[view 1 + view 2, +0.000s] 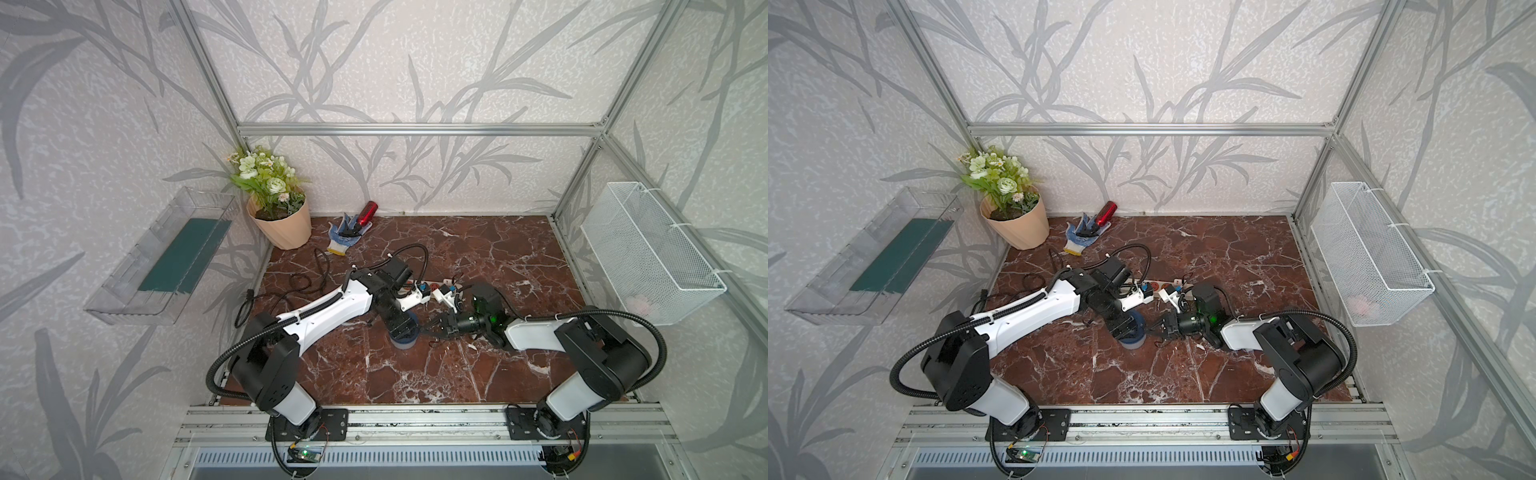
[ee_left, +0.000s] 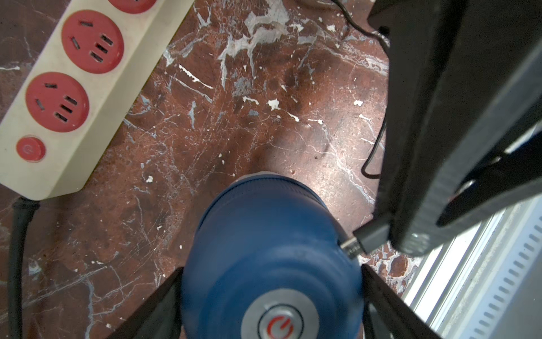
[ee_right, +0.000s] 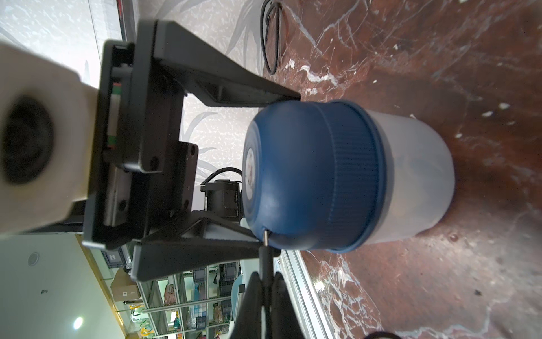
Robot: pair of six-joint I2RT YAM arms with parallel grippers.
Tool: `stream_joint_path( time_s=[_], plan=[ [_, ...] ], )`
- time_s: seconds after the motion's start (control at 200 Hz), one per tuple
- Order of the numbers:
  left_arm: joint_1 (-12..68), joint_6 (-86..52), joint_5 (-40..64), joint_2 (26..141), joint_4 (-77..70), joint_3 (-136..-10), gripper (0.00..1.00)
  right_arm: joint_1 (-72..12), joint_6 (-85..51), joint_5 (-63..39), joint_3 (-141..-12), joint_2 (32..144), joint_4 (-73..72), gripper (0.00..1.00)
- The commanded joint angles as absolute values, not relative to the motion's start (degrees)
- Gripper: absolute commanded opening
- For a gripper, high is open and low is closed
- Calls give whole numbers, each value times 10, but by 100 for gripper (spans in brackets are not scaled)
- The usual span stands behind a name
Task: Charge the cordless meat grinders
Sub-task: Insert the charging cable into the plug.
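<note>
Closest to my left wrist lens is the cordless meat grinder [image 2: 272, 234], its blue dome and grey button filling the frame's bottom centre. In both top views it stands upright mid-frame on the marble table [image 1: 415, 374]. My left gripper [image 2: 271, 268] is spread wide, clamping the dome from both sides. My right gripper [image 3: 266, 278] pinches the charging plug [image 2: 362, 239], whose metal tip meets the dome's side port and seems not fully seated. I judge insertion is the step in hand; next comes a straight push along the plug's axis while I brace. Outward, the power strip [image 2: 58, 97] lies upper left, well apart. The front rail [image 2: 469, 264] sits near at lower right, so room there is scant.
</note>
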State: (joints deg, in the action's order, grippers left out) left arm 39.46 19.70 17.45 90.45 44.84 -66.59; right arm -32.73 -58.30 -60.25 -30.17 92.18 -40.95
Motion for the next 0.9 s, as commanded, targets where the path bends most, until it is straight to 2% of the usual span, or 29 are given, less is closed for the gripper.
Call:
stream_joint_path(
  time_s=[0.0,0.35,0.895],
  plan=[
    [400,209,191,943,475,-642,81,-324,-558,-618,-318,916,-395,0],
    [400,209,194,944,474,-642,81,-324,-624,-621,-330,968,-500,0],
    [408,220,215,943,481,-639,79,-327,-652,-600,-362,994,-500,2]
  ],
)
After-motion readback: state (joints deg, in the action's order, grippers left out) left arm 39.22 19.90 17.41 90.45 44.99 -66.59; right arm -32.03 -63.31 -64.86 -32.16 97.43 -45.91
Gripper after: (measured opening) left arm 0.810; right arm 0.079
